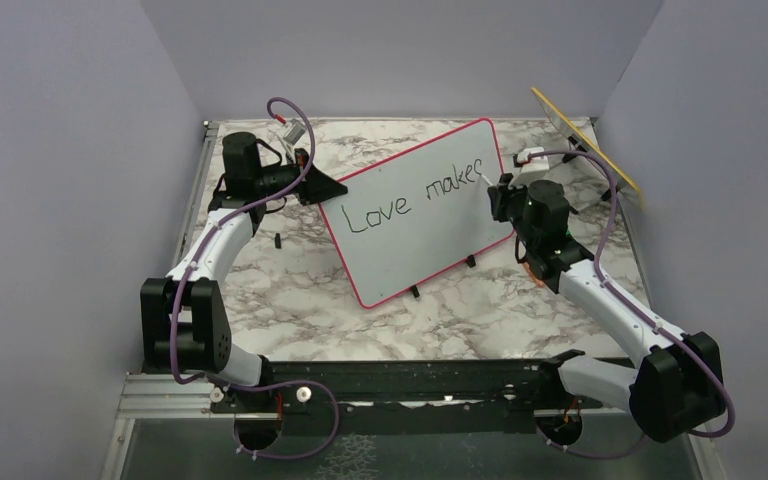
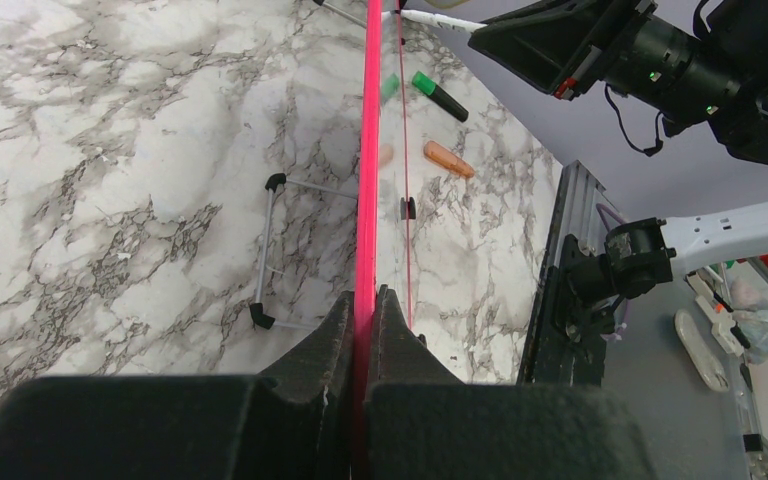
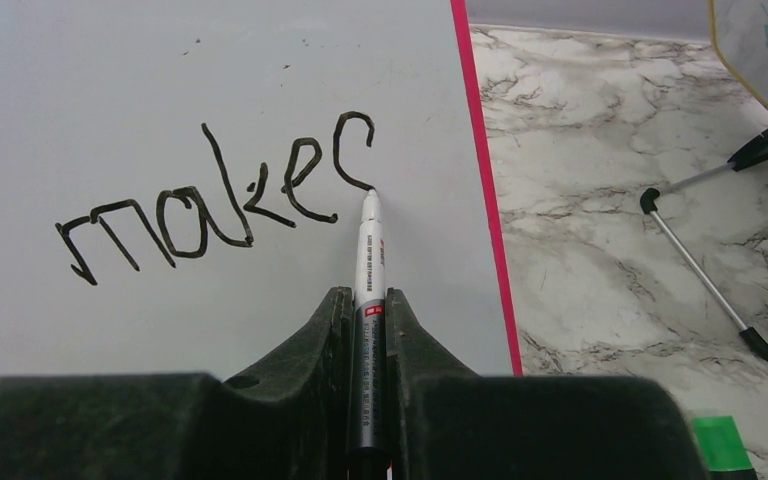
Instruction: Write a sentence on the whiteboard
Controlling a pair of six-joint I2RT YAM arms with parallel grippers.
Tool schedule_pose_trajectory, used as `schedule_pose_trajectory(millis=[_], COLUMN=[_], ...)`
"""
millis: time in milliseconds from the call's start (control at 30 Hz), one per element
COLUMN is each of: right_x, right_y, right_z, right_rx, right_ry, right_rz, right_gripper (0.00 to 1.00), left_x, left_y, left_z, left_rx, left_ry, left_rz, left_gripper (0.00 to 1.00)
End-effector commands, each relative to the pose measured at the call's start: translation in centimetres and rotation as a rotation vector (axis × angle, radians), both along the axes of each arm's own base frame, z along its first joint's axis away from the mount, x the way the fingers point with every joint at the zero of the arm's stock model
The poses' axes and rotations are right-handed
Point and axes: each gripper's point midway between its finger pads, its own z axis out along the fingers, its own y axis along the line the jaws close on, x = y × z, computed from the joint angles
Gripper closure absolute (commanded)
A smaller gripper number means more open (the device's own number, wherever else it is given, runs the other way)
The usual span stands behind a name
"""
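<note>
The whiteboard (image 1: 415, 245), white with a pink-red frame, stands tilted on the marble table. Black handwriting on it reads "Love makes" (image 1: 410, 200) on one line. My left gripper (image 1: 332, 188) is shut on the board's left edge; in the left wrist view the pink frame (image 2: 369, 150) runs straight into the left gripper (image 2: 368, 295). My right gripper (image 3: 368, 292) is shut on a white and grey marker (image 3: 369, 250). The marker's tip rests on the whiteboard (image 3: 160, 320) at the lower end of the last letter of "makes" (image 3: 220, 190).
A yellow-edged panel (image 1: 585, 140) leans on a wire stand (image 3: 705, 270) at the back right. A green cap (image 2: 438, 95) and an orange cap (image 2: 448, 159) lie on the marble beside the board. Another wire stand (image 2: 265, 250) stands under the whiteboard. Grey walls close in three sides.
</note>
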Motion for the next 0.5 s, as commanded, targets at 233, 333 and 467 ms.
schedule_pose_trajectory(millis=[233,333,467], right_x=[-0.8,-1.0,-1.4], right_y=[-0.1,0.2,1.0], right_z=[-1.5,-1.5,-1.1], right_rx=[-0.001,0.005,0.021], right_ry=[0.071,0.084,0.087], right_rz=[-0.002,0.020,0.066], right_gripper=[0.99,0.99,0.99], left_x=[0.4,0.3,0.4], left_y=[0.3,0.2,0.3], left_z=[-3.5,-3.5,-3.5], left_rx=[0.065,0.064,0.065], left_ry=[0.057,0.059,0.058], left_rz=[0.033,0.030,0.032], left_gripper=[1.00,1.00,1.00])
